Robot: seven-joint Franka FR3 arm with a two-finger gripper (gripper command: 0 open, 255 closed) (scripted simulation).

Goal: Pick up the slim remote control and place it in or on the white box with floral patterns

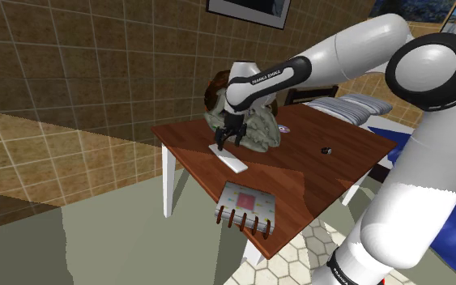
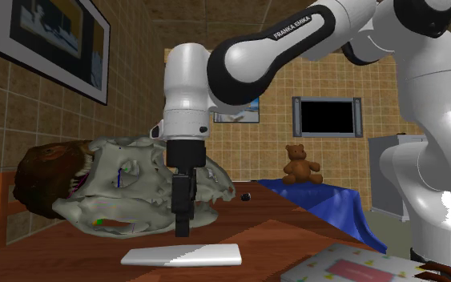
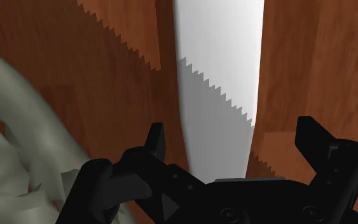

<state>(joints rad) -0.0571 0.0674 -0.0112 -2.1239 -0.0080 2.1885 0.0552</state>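
Slim white remote point(image 1: 228, 157) flat on table point(image 1: 323, 166) (patterned box point(image 1: 249, 200) apart).

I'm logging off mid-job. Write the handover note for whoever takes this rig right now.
Hand: open, hanging low over the slim white remote at its end farther from the box. Fingers stand either side of it, not touching.
Remote: flat on the wooden table, beside the grey skull, not lifted.
Floral box: at the table's near edge in the shoulder view, apart from the remote.
Done: hand lined up over the remote.
Left: lower, close, lift, carry to the box, release.
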